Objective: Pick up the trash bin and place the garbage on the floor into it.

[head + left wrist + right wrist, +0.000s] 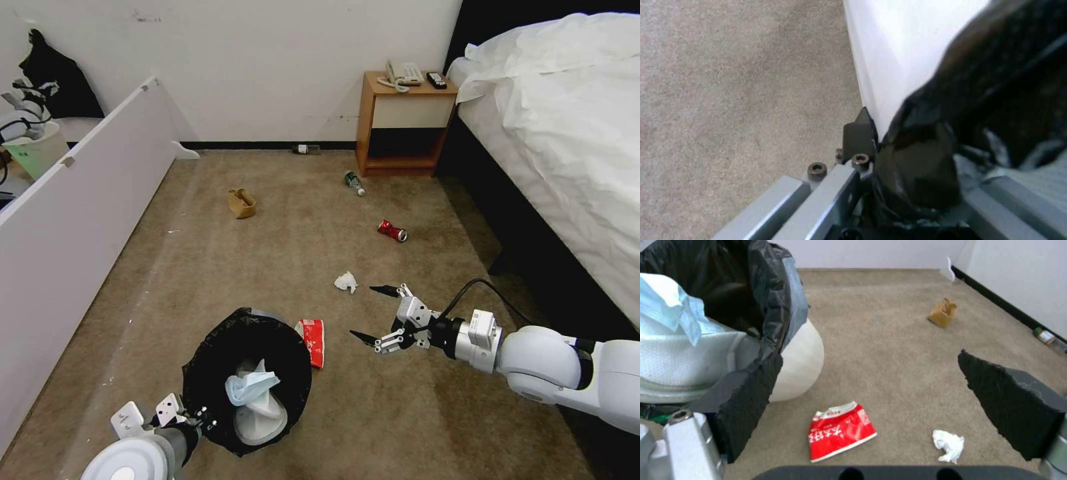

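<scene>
My left gripper (200, 420) is shut on the rim of the trash bin (247, 380), a white bin lined with a black bag, held tilted at the lower left. One finger (859, 131) presses the outside of the white wall (893, 60). White slippers (260, 417) and a blue face mask (248, 387) lie inside. A red packet (313, 341) lies on the floor (200, 280) right beside the bin. My right gripper (369, 313) hangs open just right of the packet (840, 431), near a white tissue (346, 282). Farther off lie a red can (392, 231), a green-labelled bottle (354, 182) and a brown paper bag (241, 203).
A wooden nightstand (403, 123) stands against the back wall, with a bed (567, 133) along the right. A long white panel (80, 213) runs down the left, a cream bucket (37, 150) behind it. Another bottle (305, 149) lies at the skirting.
</scene>
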